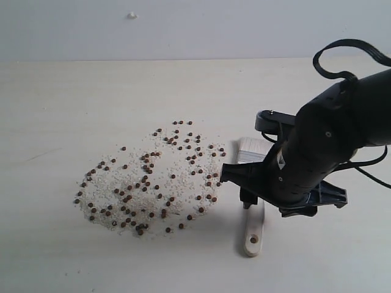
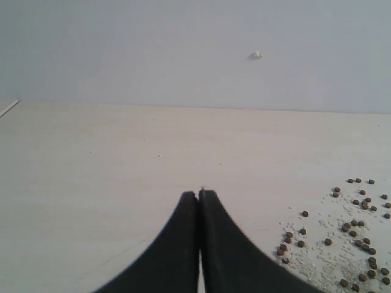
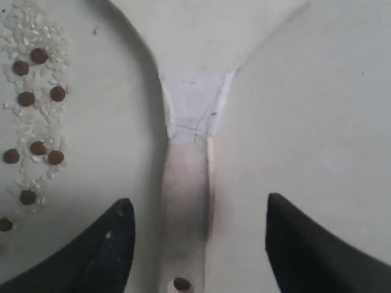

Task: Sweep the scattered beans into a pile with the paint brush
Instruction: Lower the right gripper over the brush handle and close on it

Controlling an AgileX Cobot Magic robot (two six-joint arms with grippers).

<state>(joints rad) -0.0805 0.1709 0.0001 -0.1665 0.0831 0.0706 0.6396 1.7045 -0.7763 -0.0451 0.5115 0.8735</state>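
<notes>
Right claw: spread wide, astride pale wooden handle of paint brush, clear of it.
Left claw: pressed together, empty.
Beans: round, reddish-brown, among whitish grains, scattered on worktop beside brush.

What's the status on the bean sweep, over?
Left gripper shut, clear of the beans. Right gripper open, straddling the paint brush handle, not gripping. Beans scattered, no pile yet. Nothing between brush and beans.
</notes>
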